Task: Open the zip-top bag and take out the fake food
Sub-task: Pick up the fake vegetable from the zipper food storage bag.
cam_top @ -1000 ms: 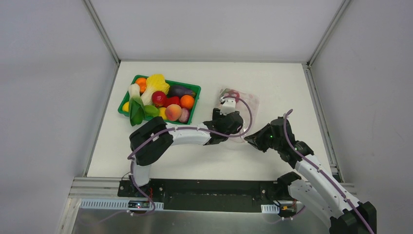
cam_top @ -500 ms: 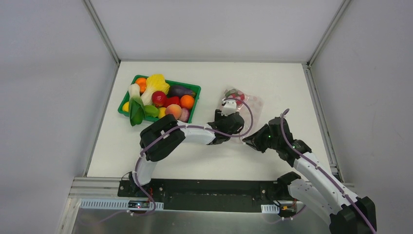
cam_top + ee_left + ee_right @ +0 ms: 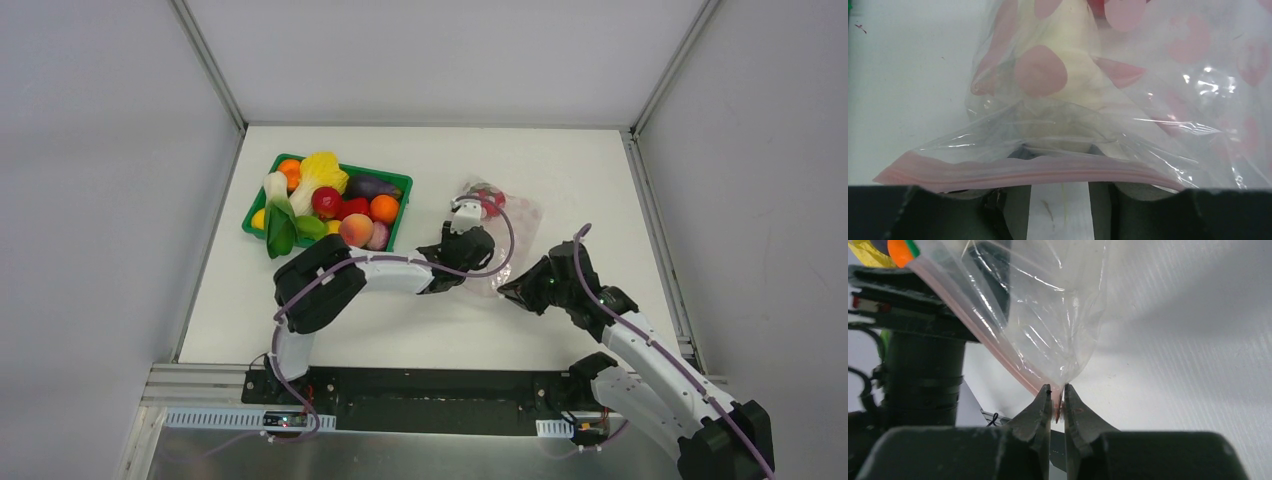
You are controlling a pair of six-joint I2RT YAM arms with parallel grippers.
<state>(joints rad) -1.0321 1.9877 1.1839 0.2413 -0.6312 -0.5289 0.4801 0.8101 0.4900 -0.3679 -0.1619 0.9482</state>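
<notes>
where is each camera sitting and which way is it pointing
Top external: fixed above and behind the arms, looking down on the table; both arms, the left end effector and the right end effector show.
Left wrist: on the left arm, facing the zip-top bag from its zip edge; its own end effector darkens the bottom.
Right wrist: on the right arm, looking along its fingers, which pinch a corner of the bag.
Shared: all three see the bag; both wrist views show its pink zip strip.

- fingertips of the left gripper (image 3: 467, 212) are hiding beneath the pink strip of the zip-top bag (image 3: 1168, 100).
- the fake food (image 3: 1068, 55) is blurring behind plastic and running off the top edge.
</notes>
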